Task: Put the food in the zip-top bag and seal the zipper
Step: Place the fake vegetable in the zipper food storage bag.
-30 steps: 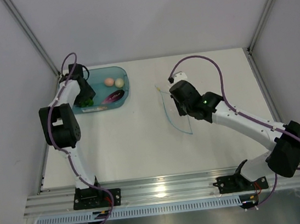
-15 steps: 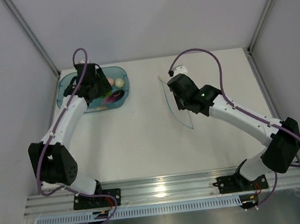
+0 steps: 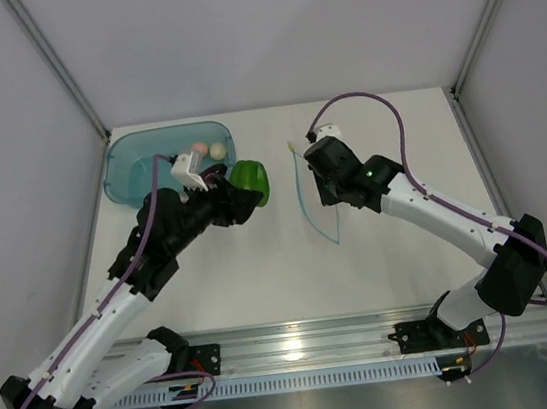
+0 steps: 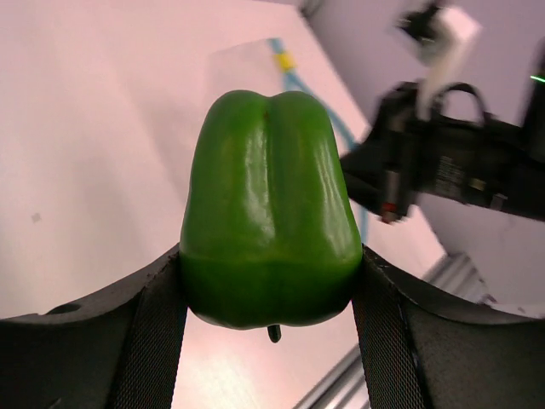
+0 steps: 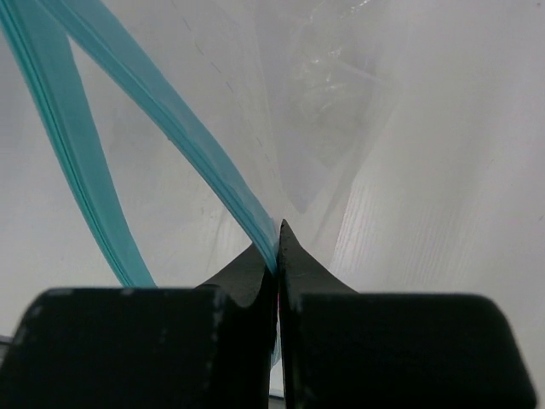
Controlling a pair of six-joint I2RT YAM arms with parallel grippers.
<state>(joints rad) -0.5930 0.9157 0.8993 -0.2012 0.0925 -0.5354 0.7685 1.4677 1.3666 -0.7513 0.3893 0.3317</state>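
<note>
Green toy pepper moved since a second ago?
Yes. The green toy pepper has left the teal translucent plastic tub and is now right of its rim, clamped in the left tool.

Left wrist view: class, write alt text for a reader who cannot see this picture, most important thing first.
A green pepper fills the centre, clamped between the dark fingers of the left gripper. Behind it, against the pale table, are the clear zip-top bag with its light-blue zipper and, at right, the black right arm.
</note>
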